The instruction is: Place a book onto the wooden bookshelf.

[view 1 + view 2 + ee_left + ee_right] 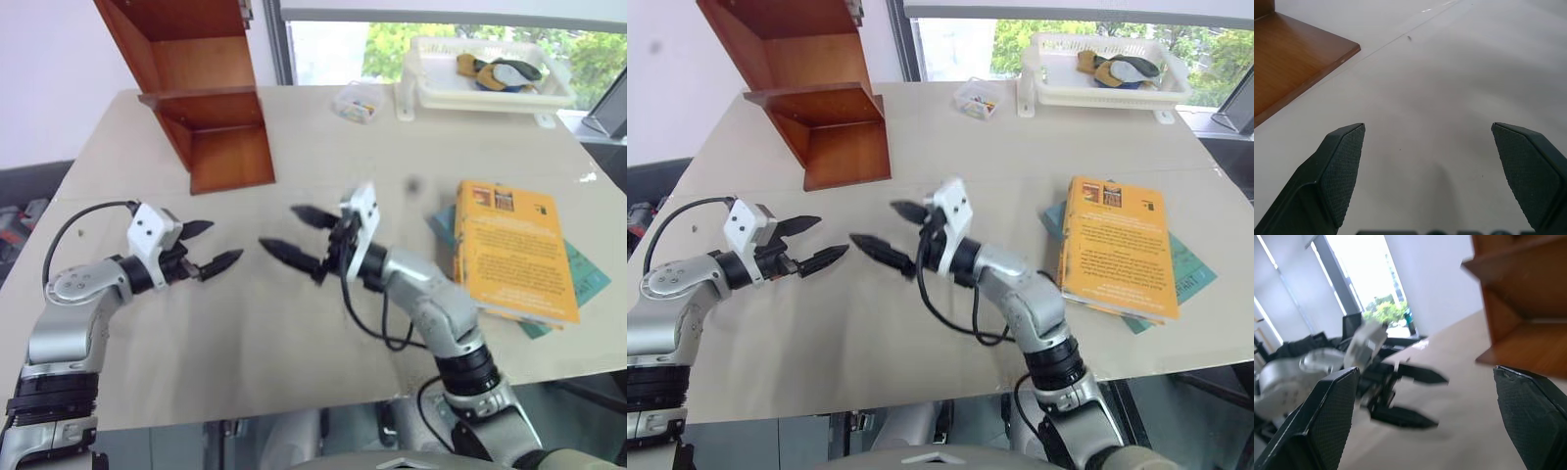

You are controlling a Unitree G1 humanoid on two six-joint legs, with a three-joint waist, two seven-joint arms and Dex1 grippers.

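**Book's off to the right, right claw pointing the wrong way**

Left eye view: the book (511,248) lies flat near the table's (294,362) right edge, stacked on a thinner teal book (578,269). Its long axis runs roughly front to back, spine on the side toward the arms. The right gripper (292,241) is empty with its fingers spread apart, but it's aimed left, toward the middle of the table, so the book sits behind its wrist. The right arm is clearly the nearer one. The left gripper (211,247) hangs above the table on the far side, fingers also apart, nothing in it. The bookshelf (201,93) stands at the back left, well apart from the book.

Right eye view: same layout. I'd say the right arm has to swing back round before any grab.

Left wrist view: two spread fingertips (1342,166) over bare table, plus a corner of the bookshelf's base. No book here.

Right wrist view: this one looks straight at the other gripper, with the bookshelf off to the right. It confirms the claw faces away from the book, which the head views only hint at.
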